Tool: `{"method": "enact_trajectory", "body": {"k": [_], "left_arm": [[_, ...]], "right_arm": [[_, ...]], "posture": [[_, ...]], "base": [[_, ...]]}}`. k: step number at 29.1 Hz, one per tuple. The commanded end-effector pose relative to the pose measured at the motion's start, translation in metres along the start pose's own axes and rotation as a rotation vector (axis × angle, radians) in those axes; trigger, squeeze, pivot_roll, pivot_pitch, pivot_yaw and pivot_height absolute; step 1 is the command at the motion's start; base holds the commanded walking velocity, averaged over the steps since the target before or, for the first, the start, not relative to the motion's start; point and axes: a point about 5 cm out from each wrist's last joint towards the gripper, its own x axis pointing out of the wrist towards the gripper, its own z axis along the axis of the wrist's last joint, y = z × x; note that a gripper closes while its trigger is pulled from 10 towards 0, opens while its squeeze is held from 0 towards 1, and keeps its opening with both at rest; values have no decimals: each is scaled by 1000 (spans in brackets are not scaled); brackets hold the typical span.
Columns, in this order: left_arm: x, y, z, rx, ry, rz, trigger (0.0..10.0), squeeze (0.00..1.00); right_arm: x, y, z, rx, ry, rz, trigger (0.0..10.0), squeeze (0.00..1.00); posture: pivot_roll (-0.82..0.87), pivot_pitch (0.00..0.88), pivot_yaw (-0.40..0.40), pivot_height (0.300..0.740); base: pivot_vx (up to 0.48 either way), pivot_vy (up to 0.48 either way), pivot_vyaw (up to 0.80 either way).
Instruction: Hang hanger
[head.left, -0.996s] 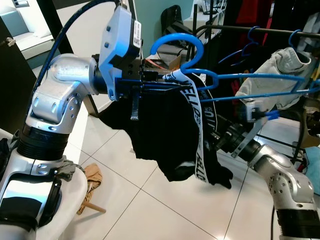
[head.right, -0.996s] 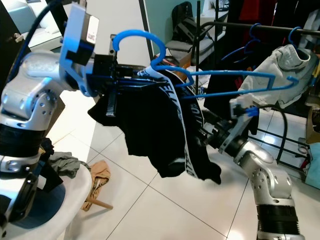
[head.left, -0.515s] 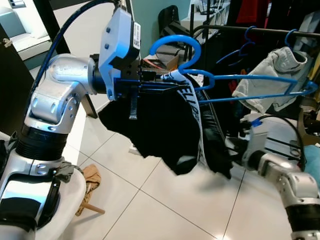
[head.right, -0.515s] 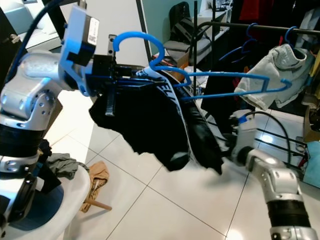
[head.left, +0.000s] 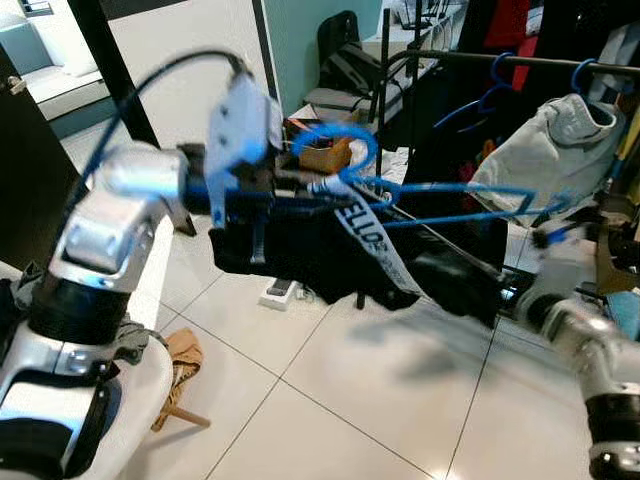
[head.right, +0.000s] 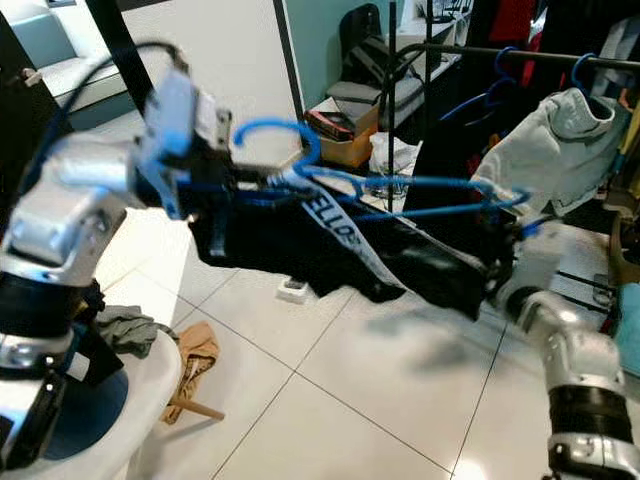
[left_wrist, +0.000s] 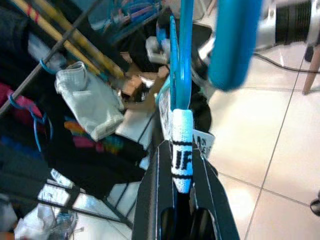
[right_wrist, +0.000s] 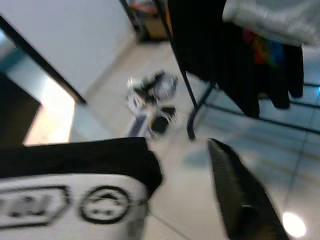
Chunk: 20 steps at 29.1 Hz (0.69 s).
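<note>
The left gripper (left_wrist: 182, 220) is raised in front of the robot's chest, its two black fingers (left_wrist: 150, 200) closed tight on the end of the blue hanger (head.left: 420, 190). In the left wrist view the hanger's wire runs straight out from between the fingers, with a white printed band of cloth wrapped round it right at the grip. The hanger is held roughly level, in the air above the tiled floor (head.left: 330, 410), with its hook (head.left: 335, 150) curling upward close to the gripper and its far end reaching toward the clothes rail (head.left: 540, 62). It is not on the rail.

A black garment (head.left: 330, 255) with a white lettered strap (head.left: 375, 235) drapes over the hanger and trails off toward the robot's right arm. The right gripper (right_wrist: 200, 195) is low at the far end of that cloth; one black finger (right_wrist: 237, 200) shows beside a fold of black and white fabric, but the picture is blurred and I cannot tell whether the gripper has hold of it.

On the rail hang other blue hangers (head.left: 495, 85), a pale grey top (head.left: 545, 150) and dark clothes. A cardboard box (head.left: 325, 150) stands on the floor behind the hanger, and a tan cloth (head.left: 182, 355) lies on the tiles near the robot's left side.
</note>
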Motion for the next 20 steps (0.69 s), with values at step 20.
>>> {"method": "enact_trajectory", "body": {"k": [20], "left_arm": [[4,-23,-52,141,253,106,0,0]], "right_arm": [[3,28,33,362,-59,159,0,0]], "posture": [[-72,0,93,740]], "base": [[0,0,0]]}}
